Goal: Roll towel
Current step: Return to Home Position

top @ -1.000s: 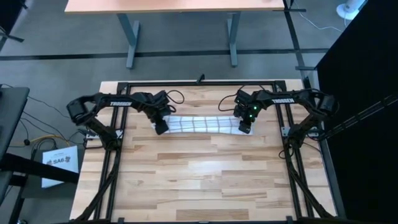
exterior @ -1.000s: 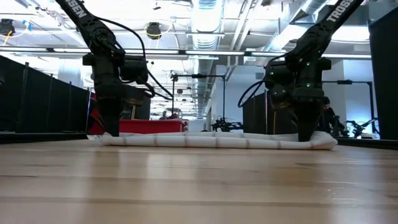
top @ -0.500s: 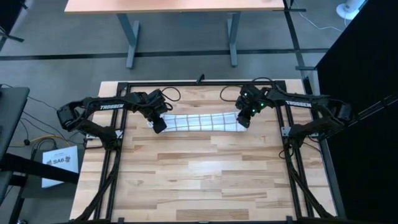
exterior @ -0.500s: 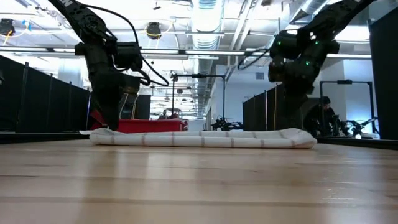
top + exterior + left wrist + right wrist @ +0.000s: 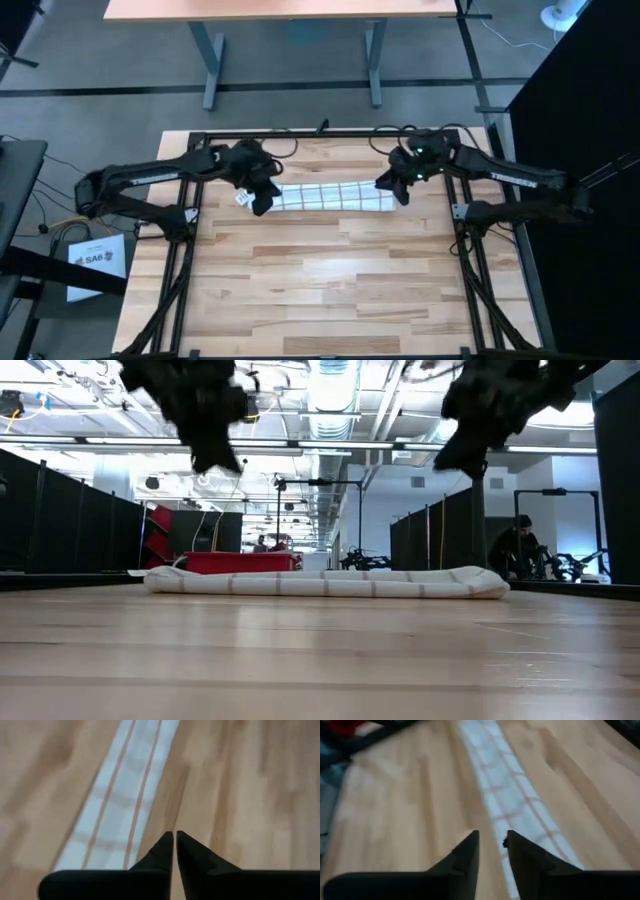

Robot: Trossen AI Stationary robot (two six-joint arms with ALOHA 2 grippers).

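The towel [image 5: 325, 196], white with a dark grid, lies as a long narrow roll across the far half of the wooden table, resting along its whole length; it also shows in the low view [image 5: 325, 582]. My left gripper [image 5: 262, 205] hangs above the roll's left end, shut and empty; the left wrist view [image 5: 174, 836] shows its tips together over bare wood beside the towel [image 5: 120, 805]. My right gripper [image 5: 400, 193] hangs above the roll's right end, its fingers a little apart [image 5: 491, 836] and empty, with the towel [image 5: 505, 790] below. In the low view both grippers [image 5: 215, 455] [image 5: 462, 458] are well clear of the roll.
A black metal frame [image 5: 195, 140] runs around the table's far and side edges. Bare wood [image 5: 330, 290] fills the near half. Beyond the table, a red cart [image 5: 240, 563] and a person [image 5: 520, 545] show in the room.
Both grippers stood on the roll's two ends, moved a little toward the far edge with it, then rose up and clear of it. The roll has shifted slightly toward the far edge, its right end drawn in, and now lies still.
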